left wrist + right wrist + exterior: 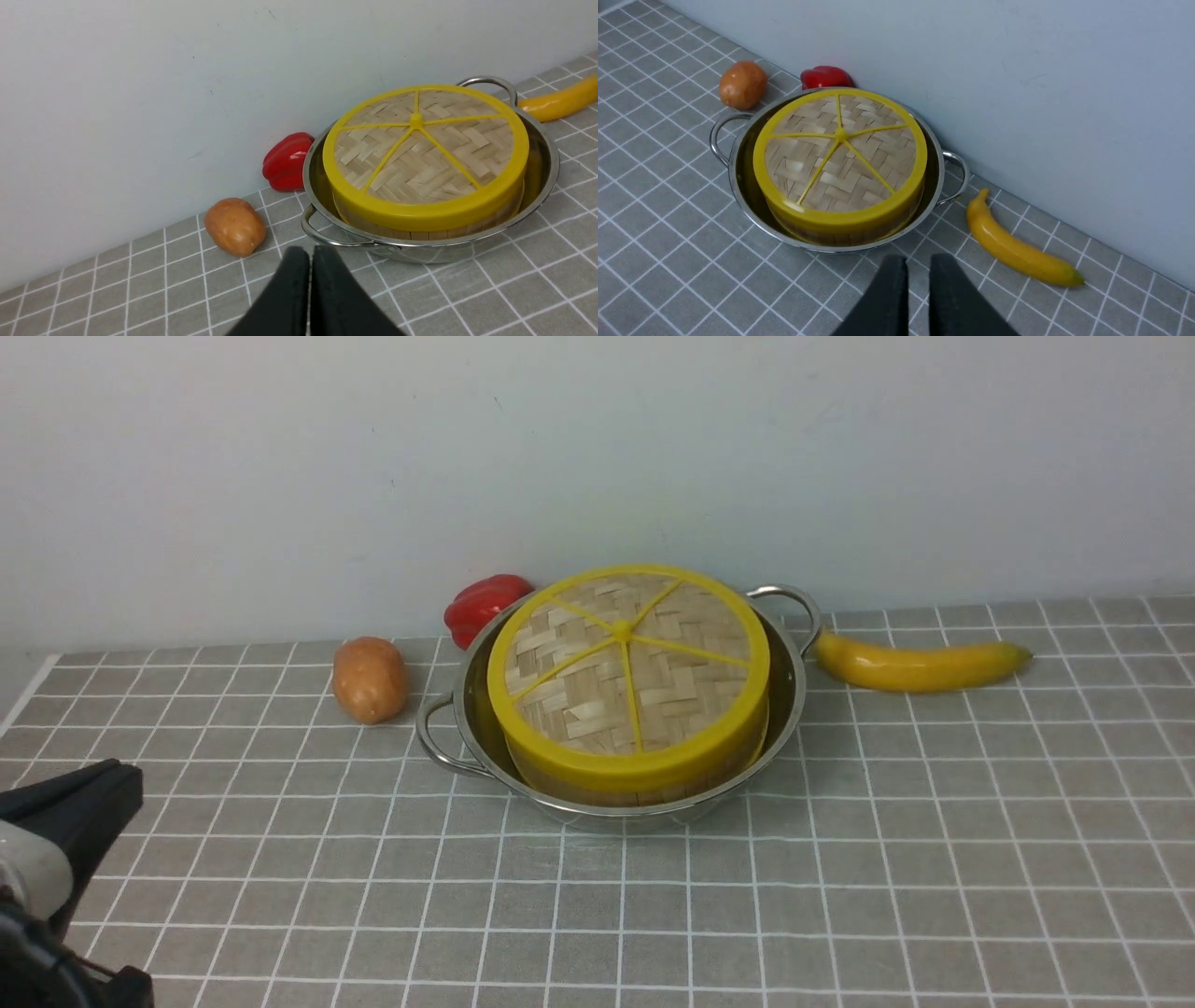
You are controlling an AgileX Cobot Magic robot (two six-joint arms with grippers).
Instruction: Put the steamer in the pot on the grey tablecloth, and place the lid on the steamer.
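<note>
L tool (pixel 310 253) apart from pot (pixel 544 163); potato (pixel 235 226), pepper (pixel 286 161), banana (pixel 560 100) beside pot.

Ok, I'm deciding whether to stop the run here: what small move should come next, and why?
Probably just park both arms: the lid already sits on the steamer inside the pot on the grey tablecloth, and the left gripper and right gripper hang clear of it, holding nothing.

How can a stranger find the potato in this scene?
Find the shiny pot on the grey tablecloth. Beside its left handle lies the potato. It is a dull brown oval, unlike the glossy red pepper nearer the wall.
</note>
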